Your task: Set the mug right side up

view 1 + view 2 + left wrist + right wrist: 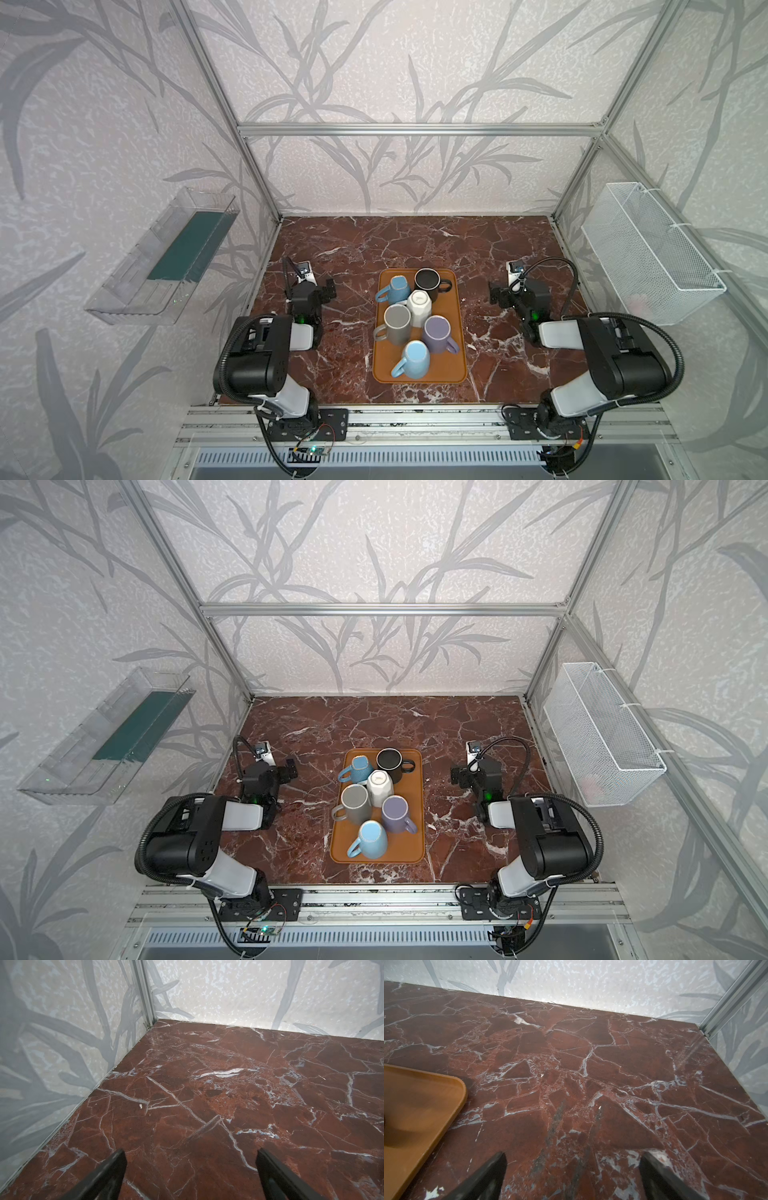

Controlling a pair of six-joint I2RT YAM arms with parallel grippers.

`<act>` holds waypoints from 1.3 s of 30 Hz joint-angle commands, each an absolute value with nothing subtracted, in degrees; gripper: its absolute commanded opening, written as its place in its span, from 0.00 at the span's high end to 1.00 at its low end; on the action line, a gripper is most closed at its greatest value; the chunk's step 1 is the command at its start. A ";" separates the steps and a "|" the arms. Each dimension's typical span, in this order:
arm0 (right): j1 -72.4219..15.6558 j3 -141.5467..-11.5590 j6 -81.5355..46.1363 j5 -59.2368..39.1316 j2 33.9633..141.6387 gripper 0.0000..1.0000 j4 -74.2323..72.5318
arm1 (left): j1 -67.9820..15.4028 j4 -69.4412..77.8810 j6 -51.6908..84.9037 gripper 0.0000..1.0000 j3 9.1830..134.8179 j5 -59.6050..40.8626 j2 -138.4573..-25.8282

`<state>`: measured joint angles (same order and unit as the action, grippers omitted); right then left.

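Note:
Several mugs stand close together on an orange tray [449,365] at mid-table in both top views. The grey mug [397,322], white mug [419,303], purple mug [438,334] and light blue mug [415,358] show their flat bases, upside down. A darker blue mug [397,289] leans at the back left. The black mug [428,280] has its mouth up. My left gripper [330,288] is open left of the tray, well apart from it. My right gripper [496,293] is open to the tray's right. Each wrist view shows only bare marble between the fingers [116,1169] [494,1172].
The tray's corner [415,1105] shows in the right wrist view. A clear plastic bin [166,257] hangs on the left wall and a white wire basket [652,253] on the right wall. Aluminium frame posts stand at the table's back corners.

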<state>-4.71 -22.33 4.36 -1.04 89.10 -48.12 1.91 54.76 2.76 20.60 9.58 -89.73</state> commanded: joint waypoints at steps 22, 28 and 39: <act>-4.65 -23.38 4.14 -0.53 88.59 0.01 -48.34 | 1.73 56.08 2.99 0.01 20.57 10.37 -89.74; -4.66 -23.42 4.16 -0.53 88.59 0.01 -48.34 | 1.72 56.07 2.99 0.01 20.72 10.38 -89.80; -4.57 -23.20 3.08 1.72 86.54 0.01 -48.73 | 1.03 47.40 2.90 0.01 22.61 12.85 -83.77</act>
<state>-4.71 -22.39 4.10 -0.36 88.90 -48.10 1.72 52.45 2.79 20.60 10.46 -88.25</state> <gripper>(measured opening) 0.992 0.992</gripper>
